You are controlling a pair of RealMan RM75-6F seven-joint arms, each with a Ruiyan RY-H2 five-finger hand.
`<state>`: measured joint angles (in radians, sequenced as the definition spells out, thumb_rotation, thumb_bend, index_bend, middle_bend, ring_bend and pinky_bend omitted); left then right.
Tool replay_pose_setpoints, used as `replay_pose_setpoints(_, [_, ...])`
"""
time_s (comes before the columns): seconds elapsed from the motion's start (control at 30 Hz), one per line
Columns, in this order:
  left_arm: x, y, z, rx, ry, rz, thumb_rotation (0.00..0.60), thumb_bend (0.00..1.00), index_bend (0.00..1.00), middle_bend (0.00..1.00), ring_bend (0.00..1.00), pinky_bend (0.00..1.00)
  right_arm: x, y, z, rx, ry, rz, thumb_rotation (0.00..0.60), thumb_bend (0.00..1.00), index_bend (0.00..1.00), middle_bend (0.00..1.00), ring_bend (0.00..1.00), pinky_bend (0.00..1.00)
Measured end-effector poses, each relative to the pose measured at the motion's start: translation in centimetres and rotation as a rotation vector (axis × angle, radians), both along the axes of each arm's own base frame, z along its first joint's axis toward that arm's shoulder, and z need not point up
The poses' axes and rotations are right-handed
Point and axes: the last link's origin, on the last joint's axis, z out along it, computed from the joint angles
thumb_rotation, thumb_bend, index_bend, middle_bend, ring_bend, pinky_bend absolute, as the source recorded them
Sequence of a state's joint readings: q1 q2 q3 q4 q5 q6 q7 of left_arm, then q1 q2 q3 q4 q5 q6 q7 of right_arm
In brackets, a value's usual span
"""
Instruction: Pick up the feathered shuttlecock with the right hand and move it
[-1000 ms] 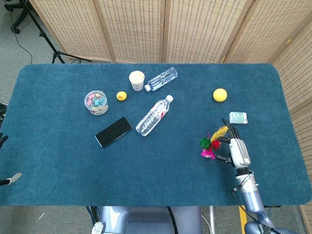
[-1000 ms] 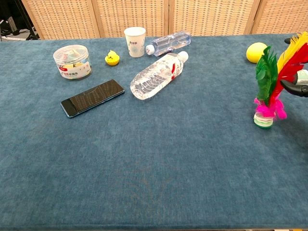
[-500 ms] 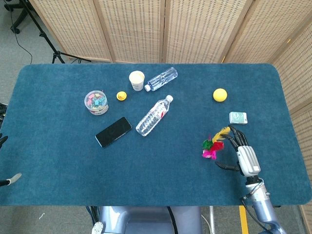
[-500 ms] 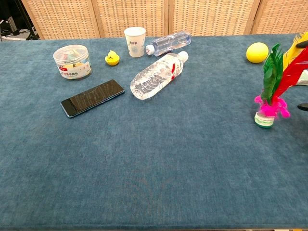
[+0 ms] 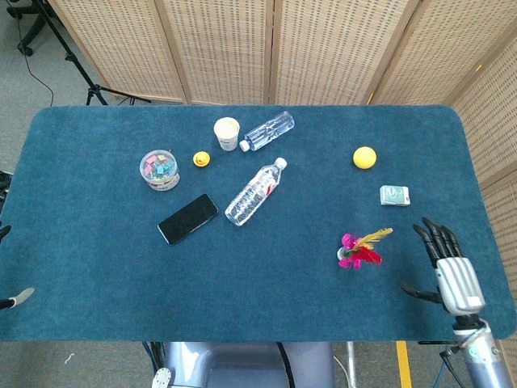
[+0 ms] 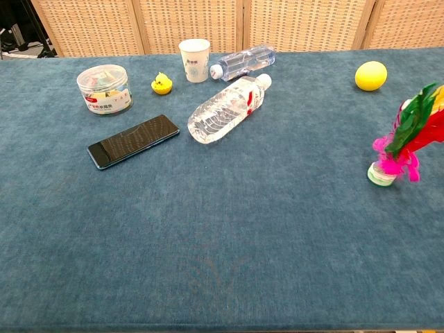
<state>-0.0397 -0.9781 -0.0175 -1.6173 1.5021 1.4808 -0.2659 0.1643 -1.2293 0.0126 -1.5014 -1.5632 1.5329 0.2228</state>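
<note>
The feathered shuttlecock stands free on the blue table, its white base down and its pink, red, green and yellow feathers leaning right. The chest view shows the shuttlecock at the right edge. My right hand hovers well to the right of it near the table's front right corner, fingers spread, holding nothing. It does not appear in the chest view. My left hand shows only at the left edge of the head view.
A small teal box and a yellow ball lie behind the shuttlecock. Further left are two clear bottles, a paper cup, a black phone, a yellow duck and a tub of clips.
My right hand has let go of the shuttlecock and drawn back to the right and toward the front edge. The shuttlecock now stands alone, feathers tipped further right.
</note>
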Motion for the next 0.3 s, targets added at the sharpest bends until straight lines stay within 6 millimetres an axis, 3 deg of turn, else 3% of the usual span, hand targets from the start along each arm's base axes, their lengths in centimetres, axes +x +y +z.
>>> replay_pose_setpoints(0.3, [-0.1, 0.0, -0.1, 0.001, 0.011, 0.009, 0.600, 0.00, 0.00, 0.00, 0.00, 0.00, -1.5, 2.5, 1.3, -0.075, 0.103, -0.023, 0.600, 0.00, 0.01, 0.00, 0.00, 0.00])
